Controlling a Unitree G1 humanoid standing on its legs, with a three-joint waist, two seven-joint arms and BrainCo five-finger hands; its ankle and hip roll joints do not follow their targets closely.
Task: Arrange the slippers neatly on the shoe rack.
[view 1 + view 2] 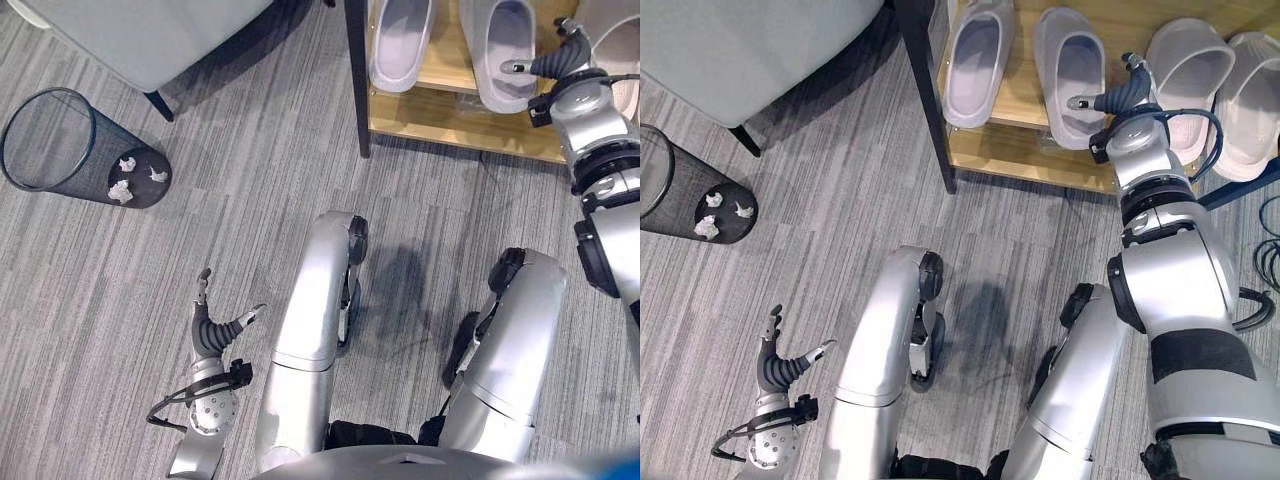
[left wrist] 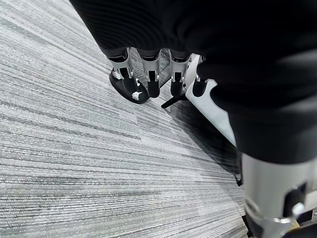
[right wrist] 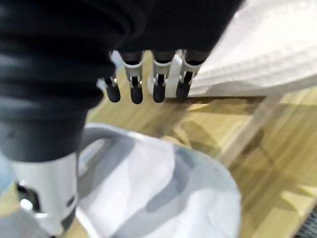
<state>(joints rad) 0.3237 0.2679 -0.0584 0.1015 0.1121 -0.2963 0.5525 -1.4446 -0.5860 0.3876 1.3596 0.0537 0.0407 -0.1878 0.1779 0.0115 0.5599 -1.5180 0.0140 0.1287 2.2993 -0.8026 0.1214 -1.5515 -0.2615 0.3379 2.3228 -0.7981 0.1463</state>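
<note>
On the wooden shoe rack (image 1: 1030, 158) a pair of pale grey slippers (image 1: 978, 60) (image 1: 1072, 75) lies side by side, heels toward me. To their right sits a pair of beige slippers (image 1: 1195, 70) (image 1: 1252, 90). My right hand (image 1: 1122, 95) hovers open over the shelf, between the right grey slipper and the nearer beige one, holding nothing. In the right wrist view its straight fingers (image 3: 158, 89) hang above the wood, with the grey slipper (image 3: 153, 198) on one side and the beige slipper (image 3: 267, 49) on the other. My left hand (image 1: 215, 328) hangs open low over the carpet.
A black mesh wastebasket (image 1: 60, 140) with crumpled paper inside stands on the carpet at the left. A grey upholstered seat (image 1: 150, 30) is at the back left. The rack's black post (image 1: 358, 90) marks its left end.
</note>
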